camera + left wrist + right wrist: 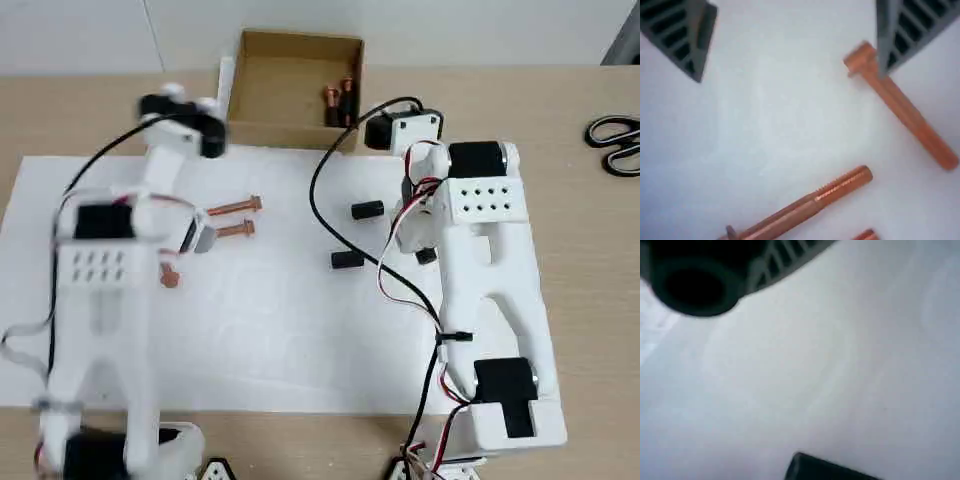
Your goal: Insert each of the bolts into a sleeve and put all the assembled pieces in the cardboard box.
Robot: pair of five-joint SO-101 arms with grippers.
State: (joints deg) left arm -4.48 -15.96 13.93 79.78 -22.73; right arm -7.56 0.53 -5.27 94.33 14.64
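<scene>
Right at the lens: a black sleeve (694, 289), hollow end on, pinched firmly in the right gripper (423, 245), at 3 o'clock from the centre of the table (600, 260). Two more sleeves loose on the white sheet (290, 330) — far sleeve (367, 210) at 1 o'clock, near sleeve (347, 260) almost dead centre, apart from each other. Over to the left gripper (790, 75) at 10 o'clock: fingers (682, 35) spread wide, gripping nothing. One fingertip right over the head of a copper bolt (900, 107); second bolt (805, 210) lying near, not touching; just the tip of a third bolt (866, 234) beside that. Up at 12 o'clock, the cardboard box (280, 134), assembled pieces (338, 100) against its 3 o'clock wall. Out at 2 o'clock, scissors (614, 142).
</scene>
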